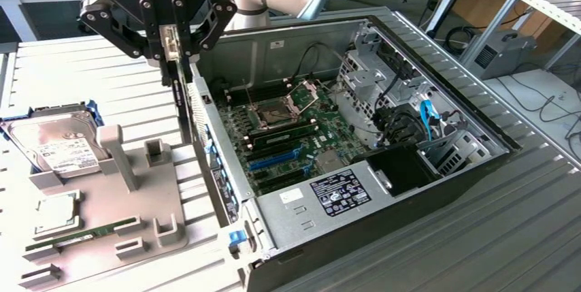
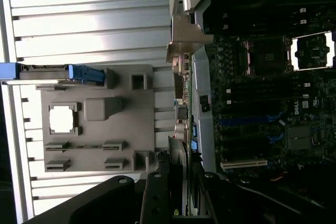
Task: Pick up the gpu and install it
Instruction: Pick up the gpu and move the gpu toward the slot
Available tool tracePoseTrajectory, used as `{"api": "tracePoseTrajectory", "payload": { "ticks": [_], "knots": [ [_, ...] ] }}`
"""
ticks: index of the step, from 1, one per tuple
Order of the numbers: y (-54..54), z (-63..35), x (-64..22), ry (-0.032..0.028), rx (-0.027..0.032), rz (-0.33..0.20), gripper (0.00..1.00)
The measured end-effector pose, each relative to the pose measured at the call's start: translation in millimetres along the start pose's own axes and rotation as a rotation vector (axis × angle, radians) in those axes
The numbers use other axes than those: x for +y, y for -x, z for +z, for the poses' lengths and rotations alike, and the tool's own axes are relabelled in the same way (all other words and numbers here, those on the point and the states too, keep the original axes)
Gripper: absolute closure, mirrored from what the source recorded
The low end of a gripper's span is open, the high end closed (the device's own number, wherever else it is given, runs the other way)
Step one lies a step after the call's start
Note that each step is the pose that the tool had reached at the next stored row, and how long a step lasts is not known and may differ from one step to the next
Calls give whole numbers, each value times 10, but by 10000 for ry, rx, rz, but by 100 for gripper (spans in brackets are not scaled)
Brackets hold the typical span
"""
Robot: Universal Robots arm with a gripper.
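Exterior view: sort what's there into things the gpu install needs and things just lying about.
For the job:
gpu, gripped edge-on in the jaws
open computer case
motherboard inside it

Lying about:
hard drive
processor chip
memory stick
gray holder tray
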State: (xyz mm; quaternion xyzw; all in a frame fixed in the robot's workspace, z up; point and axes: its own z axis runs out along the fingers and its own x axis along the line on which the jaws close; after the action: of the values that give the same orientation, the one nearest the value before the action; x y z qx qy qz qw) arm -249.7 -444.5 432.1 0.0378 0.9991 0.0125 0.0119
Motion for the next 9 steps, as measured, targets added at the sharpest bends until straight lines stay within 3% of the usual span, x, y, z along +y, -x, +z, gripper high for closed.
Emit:
{"api": "tracePoseTrajectory", "payload": {
  "ticks": [9],
  "knots": [
    [49, 7, 4, -5, 0, 0, 74]
  ]
}}
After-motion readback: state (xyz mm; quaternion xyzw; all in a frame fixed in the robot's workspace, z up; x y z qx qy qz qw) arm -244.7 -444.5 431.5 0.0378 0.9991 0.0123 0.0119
